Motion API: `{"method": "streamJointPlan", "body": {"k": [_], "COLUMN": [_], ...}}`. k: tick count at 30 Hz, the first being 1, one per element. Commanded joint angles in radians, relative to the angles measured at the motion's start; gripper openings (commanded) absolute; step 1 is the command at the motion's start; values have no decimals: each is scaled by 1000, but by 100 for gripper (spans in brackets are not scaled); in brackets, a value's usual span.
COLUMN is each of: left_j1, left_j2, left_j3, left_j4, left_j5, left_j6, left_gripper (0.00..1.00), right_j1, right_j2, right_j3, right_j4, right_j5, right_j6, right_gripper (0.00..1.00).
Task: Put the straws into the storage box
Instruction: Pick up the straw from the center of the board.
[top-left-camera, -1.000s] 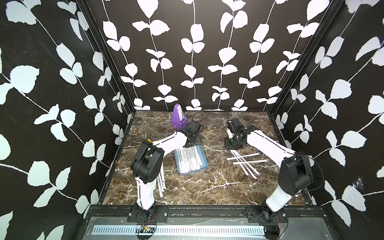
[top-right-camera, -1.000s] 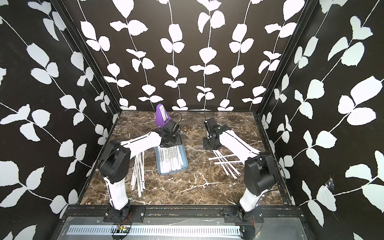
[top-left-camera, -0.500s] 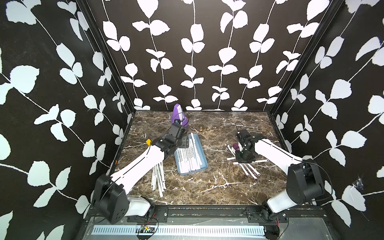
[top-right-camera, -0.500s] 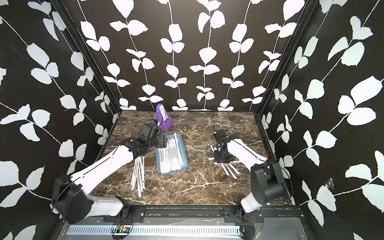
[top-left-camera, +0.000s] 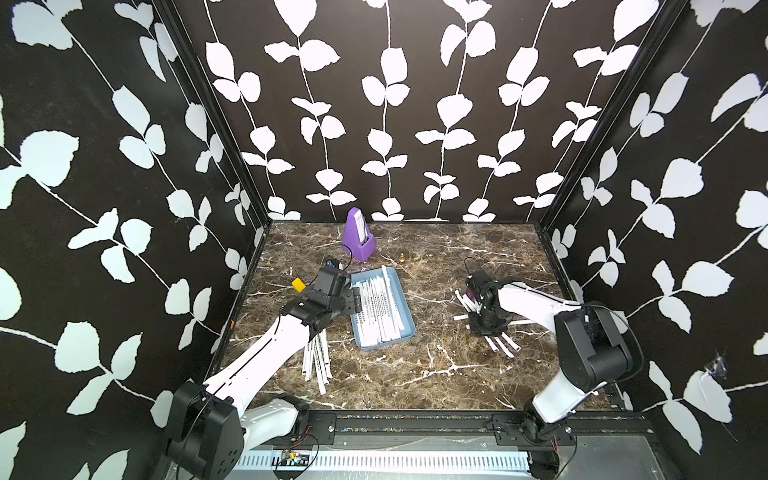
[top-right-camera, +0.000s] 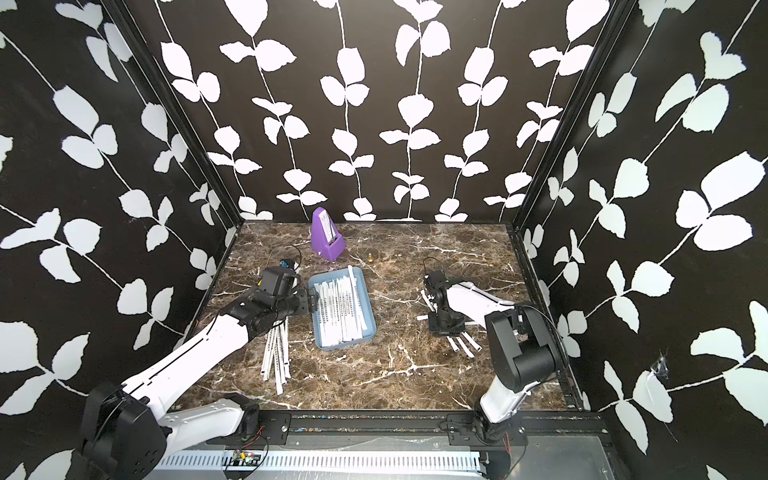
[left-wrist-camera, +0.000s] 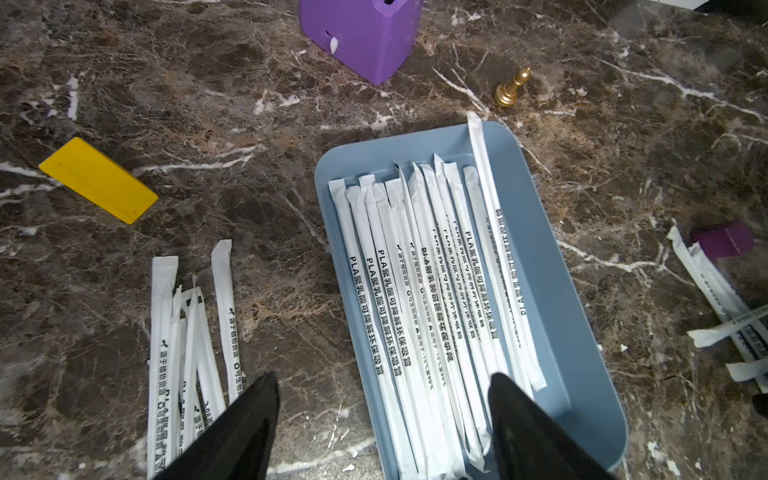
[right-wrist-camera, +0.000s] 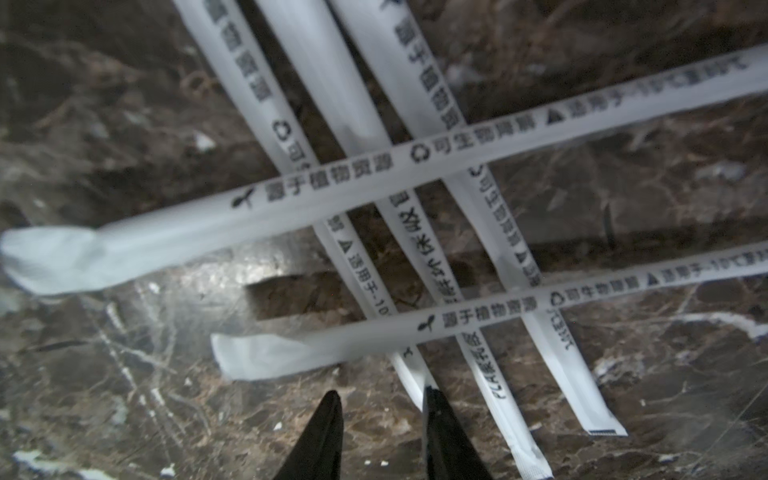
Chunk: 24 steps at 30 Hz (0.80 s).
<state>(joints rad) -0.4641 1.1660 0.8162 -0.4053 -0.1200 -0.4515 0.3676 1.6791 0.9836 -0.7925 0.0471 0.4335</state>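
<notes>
Black walls (top-left-camera: 124, 208) printed with white leaf vines enclose a brown marble tabletop (top-left-camera: 415, 374). In both top views the light blue storage box (top-left-camera: 401, 297) (top-right-camera: 365, 305) sits left of centre, in front of a purple metronome (top-left-camera: 358, 235). A row of paper-wrapped straws (top-left-camera: 376, 309) lies lengthwise inside it. More lie on the marble: a loose bundle (top-left-camera: 318, 361) beside the left arm and a crossed heap (top-left-camera: 505, 343) under the right arm.

The left gripper (top-left-camera: 354, 299) hangs at the box's left long wall. Only the left wrist view shows how: its fingers (left-wrist-camera: 249, 419) are spread wide and empty. One is above the boxed straws, the other above bare marble between the box and the loose bundle. That view, like the right wrist view, makes the wrappers' "PLA" print legible. It shows one straw's end jutting over the far rim, and it resolves the gold speck behind the box as a chess pawn (left-wrist-camera: 511, 87). It also shows a flat yellow block (left-wrist-camera: 97, 178) and a small purple block (left-wrist-camera: 725, 239).

The right gripper (top-left-camera: 484, 328) points down into the crossed heap, and the top views hide its jaws. The right wrist view shows two straws lying across three others. The fingertips (right-wrist-camera: 434, 399) are slightly parted with marble in the gap and nothing pinched. One sits at a straw's end; whether it touches, I cannot tell.
</notes>
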Motion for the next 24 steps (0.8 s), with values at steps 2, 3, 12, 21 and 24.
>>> {"method": "streamJointPlan", "body": {"k": [2, 3, 12, 21, 24], "left_j1": [-1, -1, -1, 1, 1], "left_j2": [2, 4, 14, -11, 10], "left_j3": [-9, -12, -31, -79, -75], "left_j4": [32, 33, 66, 81, 73], "left_j5": [31, 33, 32, 13, 23], "left_j6": [-16, -16, -24, -12, -7], "left_gripper": [80, 80, 79, 78, 79], "right_j1": [-19, -19, 88, 289, 266], "right_j2": [32, 38, 22, -6, 8], "right_j3": [-25, -25, -13, 33, 62], "right_j4": [45, 56, -2, -73, -57], "right_j5": [27, 13, -38, -61, -38], "right_j6": [-17, -22, -40, 43, 32], "right_gripper": [35, 34, 13, 8, 24]}}
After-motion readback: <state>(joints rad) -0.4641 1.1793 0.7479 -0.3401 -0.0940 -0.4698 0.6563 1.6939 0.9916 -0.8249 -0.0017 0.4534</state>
